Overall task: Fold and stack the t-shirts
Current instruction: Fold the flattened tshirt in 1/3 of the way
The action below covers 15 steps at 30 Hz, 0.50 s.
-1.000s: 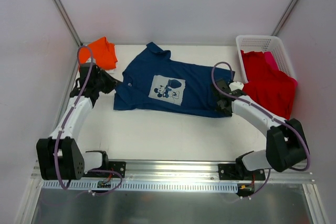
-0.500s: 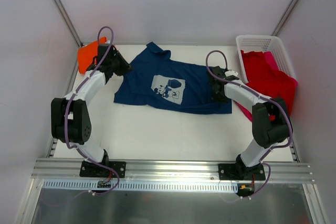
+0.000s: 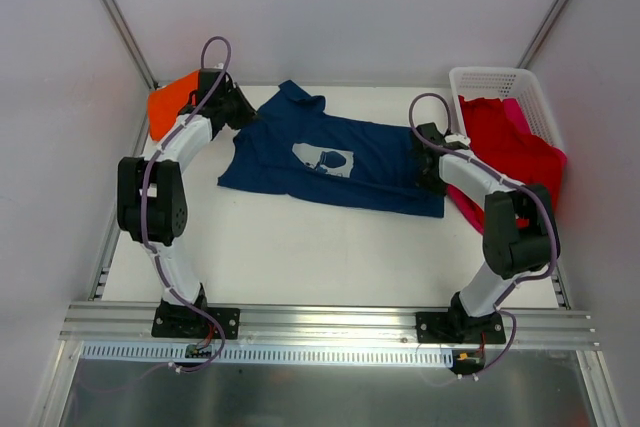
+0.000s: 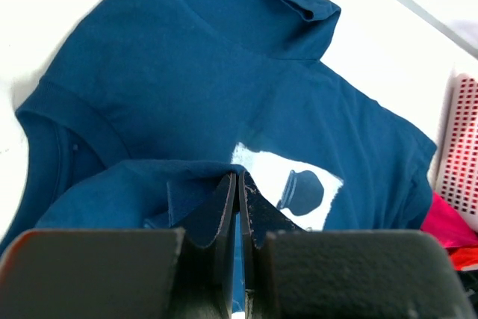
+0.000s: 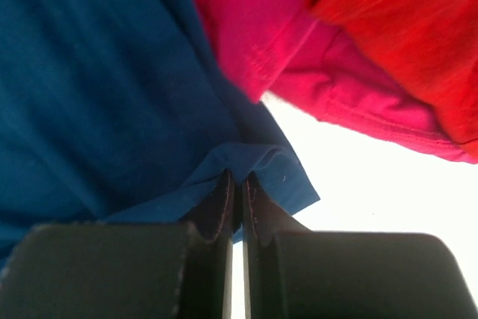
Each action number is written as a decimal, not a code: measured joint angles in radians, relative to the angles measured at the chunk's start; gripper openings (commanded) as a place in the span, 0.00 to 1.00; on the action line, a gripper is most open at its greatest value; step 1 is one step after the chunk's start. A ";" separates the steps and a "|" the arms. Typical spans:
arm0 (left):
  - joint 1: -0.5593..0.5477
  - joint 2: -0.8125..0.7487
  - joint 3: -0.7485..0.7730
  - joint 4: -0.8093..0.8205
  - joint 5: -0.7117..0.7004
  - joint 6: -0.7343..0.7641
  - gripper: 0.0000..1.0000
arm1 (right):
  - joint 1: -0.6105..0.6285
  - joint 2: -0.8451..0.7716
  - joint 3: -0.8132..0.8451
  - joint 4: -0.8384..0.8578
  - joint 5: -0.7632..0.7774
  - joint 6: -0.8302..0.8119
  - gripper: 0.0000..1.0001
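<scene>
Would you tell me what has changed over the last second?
Both arms swung toward the far side: the left fingers and right fingers, shut on the navy t-shirt, carried its near edge over the print, now partly covered. The orange t-shirt, red t-shirt and basket stayed put.
</scene>
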 measured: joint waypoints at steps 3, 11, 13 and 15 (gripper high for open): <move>0.000 0.024 0.018 0.000 0.002 0.015 0.00 | -0.015 0.010 0.000 0.005 -0.003 0.000 0.01; 0.000 0.071 0.040 0.001 0.004 0.029 0.00 | -0.021 0.077 0.000 0.015 -0.023 0.000 0.16; 0.000 0.085 0.045 0.000 0.004 0.032 0.00 | -0.023 0.088 0.001 0.019 -0.027 0.008 0.55; 0.000 0.101 0.053 0.001 0.003 0.038 0.00 | -0.025 0.100 0.003 0.021 -0.024 -0.003 0.62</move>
